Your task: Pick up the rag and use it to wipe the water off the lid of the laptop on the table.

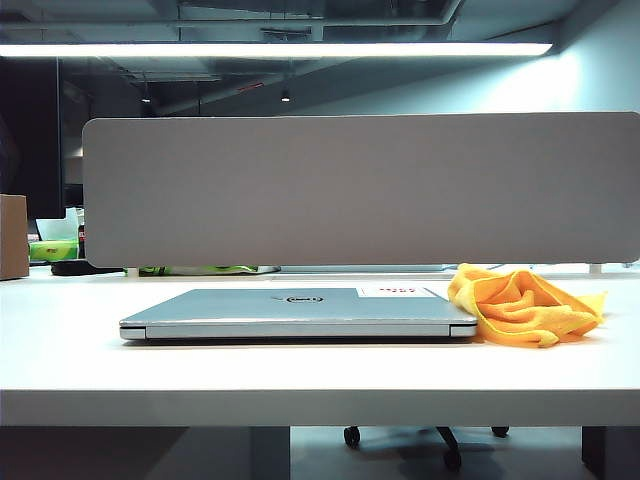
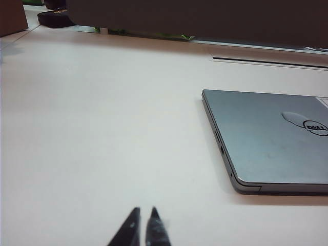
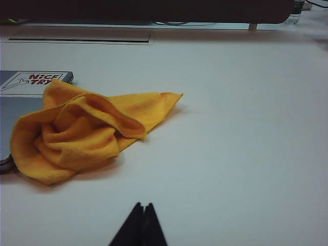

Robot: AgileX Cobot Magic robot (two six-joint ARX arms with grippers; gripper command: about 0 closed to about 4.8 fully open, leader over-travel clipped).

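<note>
The closed silver-grey laptop [image 1: 300, 318] lies on the white table [image 1: 300, 385], its lid [image 1: 240, 300] facing up with a dark oval logo [image 1: 304, 298] and a white sticker [image 1: 397, 291]. In the left wrist view a glossy wet patch [image 2: 295, 119] sits on the lid [image 2: 261, 138] beside the logo. The crumpled yellow-orange rag [image 1: 525, 305] rests at the laptop's right end, overlapping its corner [image 3: 6, 110]. My left gripper [image 2: 145, 210] is shut and empty over bare table, short of the laptop's left corner. Short of the rag [image 3: 82, 130], my right gripper [image 3: 143, 205] is shut and empty. Neither gripper shows in the exterior view.
A grey rounded-corner divider panel [image 1: 360, 190] stands along the table's far side. A brown box [image 1: 13, 236] sits at the far left, with green items [image 1: 55, 250] and a dark object [image 2: 55, 18] behind it. A slot [image 2: 269, 61] runs in the tabletop beyond the laptop.
</note>
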